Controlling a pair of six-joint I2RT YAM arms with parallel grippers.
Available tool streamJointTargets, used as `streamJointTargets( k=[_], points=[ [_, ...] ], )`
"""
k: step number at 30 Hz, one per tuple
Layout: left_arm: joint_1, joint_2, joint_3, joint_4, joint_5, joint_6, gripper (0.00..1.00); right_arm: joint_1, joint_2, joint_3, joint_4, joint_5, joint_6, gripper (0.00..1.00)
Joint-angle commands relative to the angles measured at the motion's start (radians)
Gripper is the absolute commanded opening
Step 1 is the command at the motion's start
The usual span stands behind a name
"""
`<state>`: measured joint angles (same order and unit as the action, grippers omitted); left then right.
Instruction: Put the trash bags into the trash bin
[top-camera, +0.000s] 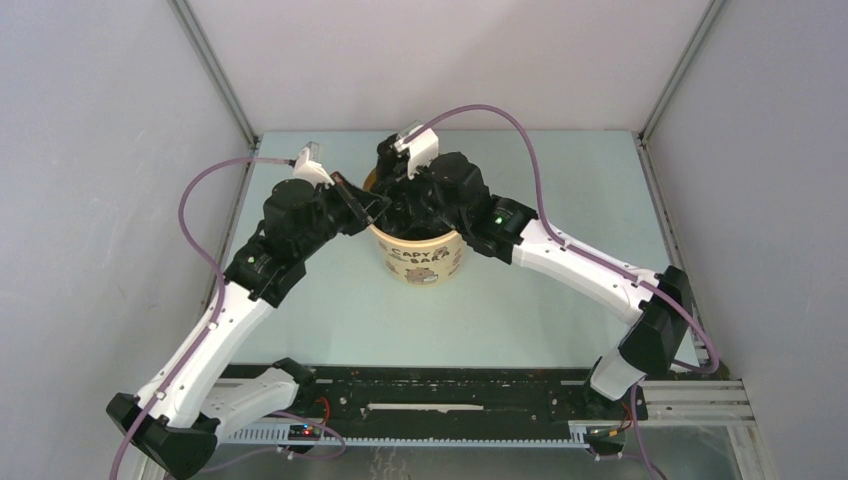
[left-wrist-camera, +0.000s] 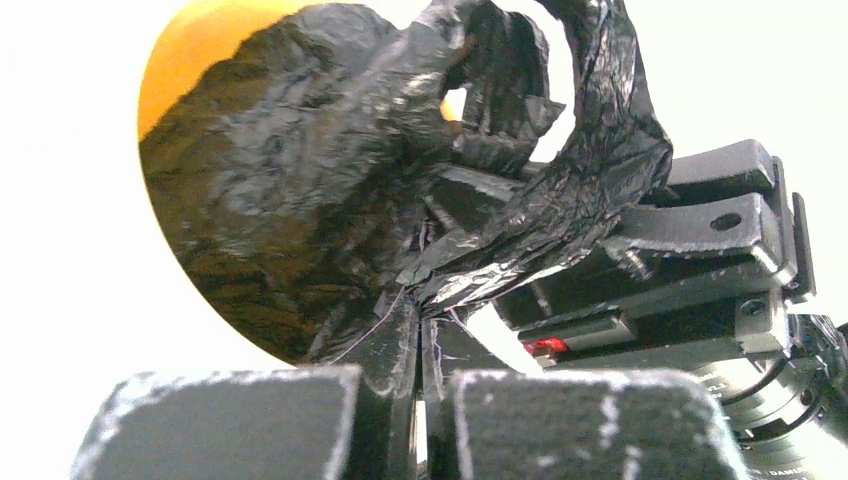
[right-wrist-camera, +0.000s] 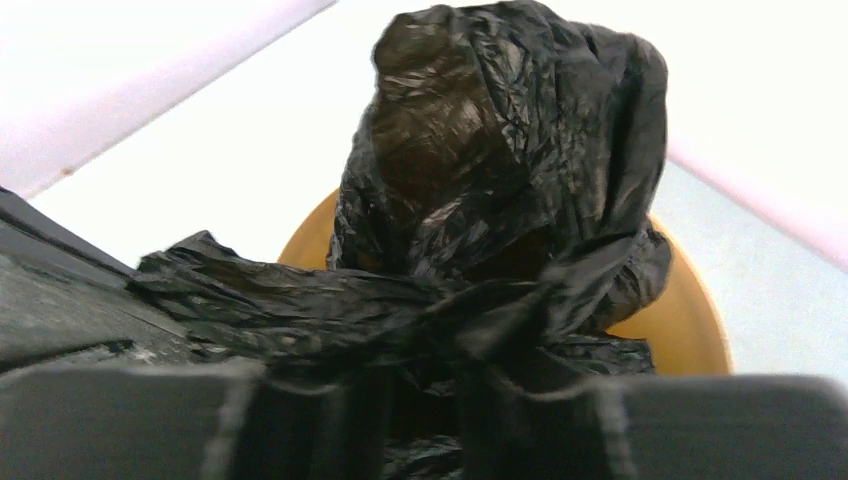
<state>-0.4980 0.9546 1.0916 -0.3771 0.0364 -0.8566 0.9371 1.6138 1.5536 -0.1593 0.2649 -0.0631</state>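
The trash bin (top-camera: 424, 262), pale yellow with "CAPY BARA" print, stands mid-table. The black trash bag (top-camera: 415, 215) sits bunched in and over its mouth. My left gripper (top-camera: 372, 207) is at the bin's left rim and is shut on a thin fold of the bag (left-wrist-camera: 330, 190), its jaws (left-wrist-camera: 420, 325) nearly touching. My right gripper (top-camera: 425, 190) is over the bin's far side. A thick bunch of the bag (right-wrist-camera: 500, 170) lies between and across its fingers (right-wrist-camera: 425, 350), which stand a little apart on it. The bin's rim (right-wrist-camera: 690, 330) shows behind the bag.
The right gripper's body (left-wrist-camera: 700, 250) is close beside the left fingers, with a bag loop draped over it. Grey enclosure walls (top-camera: 100, 200) stand on three sides. The arm bases and a black rail (top-camera: 450, 400) run along the near edge.
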Motion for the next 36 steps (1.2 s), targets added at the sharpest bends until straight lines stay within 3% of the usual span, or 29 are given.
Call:
streamJointTargets(
  k=[1, 4, 16, 24, 30, 33, 36],
  points=[
    [0.041, -0.06, -0.051, -0.047, -0.034, -0.015, 0.0, 0.005, -0.089, -0.009, 0.028, 0.082, -0.012, 0.1],
    [0.08, -0.086, -0.092, -0.066, -0.034, -0.039, 0.0, -0.01, -0.178, -0.093, 0.02, 0.061, 0.037, 0.01],
    [0.148, -0.187, -0.273, -0.067, 0.081, -0.181, 0.0, -0.23, -0.388, -0.215, -0.197, -0.437, 0.371, 0.0],
    [0.148, -0.351, -0.502, 0.061, 0.091, -0.359, 0.01, -0.364, -0.483, -0.288, -0.363, -0.538, 0.398, 0.0],
    [0.147, -0.326, -0.587, 0.187, 0.167, -0.45, 0.06, -0.487, -0.488, -0.297, -0.455, -0.62, 0.385, 0.0],
    [0.139, -0.323, -0.581, 0.188, 0.171, -0.435, 0.12, -0.524, -0.482, -0.296, -0.486, -0.637, 0.374, 0.0],
    [0.137, -0.347, -0.554, 0.149, 0.16, -0.391, 0.29, -0.551, -0.476, -0.296, -0.49, -0.699, 0.392, 0.0]
  ],
)
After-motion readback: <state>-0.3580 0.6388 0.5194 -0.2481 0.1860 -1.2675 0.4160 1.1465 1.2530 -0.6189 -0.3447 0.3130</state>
